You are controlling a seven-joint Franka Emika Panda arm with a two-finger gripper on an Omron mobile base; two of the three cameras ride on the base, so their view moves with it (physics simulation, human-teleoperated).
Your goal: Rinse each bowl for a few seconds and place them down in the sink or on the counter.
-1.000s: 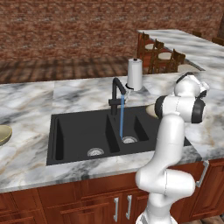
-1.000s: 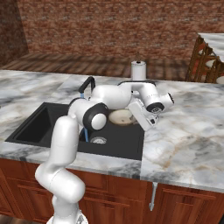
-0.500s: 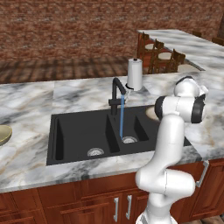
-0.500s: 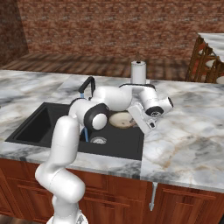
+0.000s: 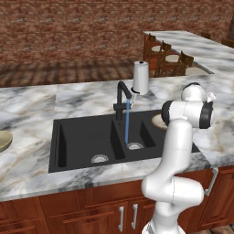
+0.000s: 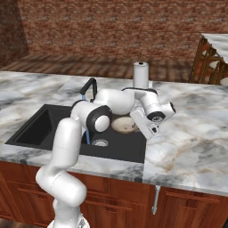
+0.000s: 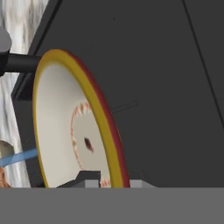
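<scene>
Gripper (image 7: 109, 177) clamped on bowl (image 7: 74, 127) rim | bowl upright between fingertips, over sink (image 7: 166, 65)

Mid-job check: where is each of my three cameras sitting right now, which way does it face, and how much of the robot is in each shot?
Left base view: behind the arm to its left, looking forward and down over the sink and running faucet; the arm rises at lower right.
Right base view: behind the arm to its right, facing the same sink; the arm rises at lower left and bends to the gripper by the bowl.
Hand view: on the hand, looking along the fingers at the gripped bowl against the black basin.
Shared: both base views show the paper-towel roll.
</scene>
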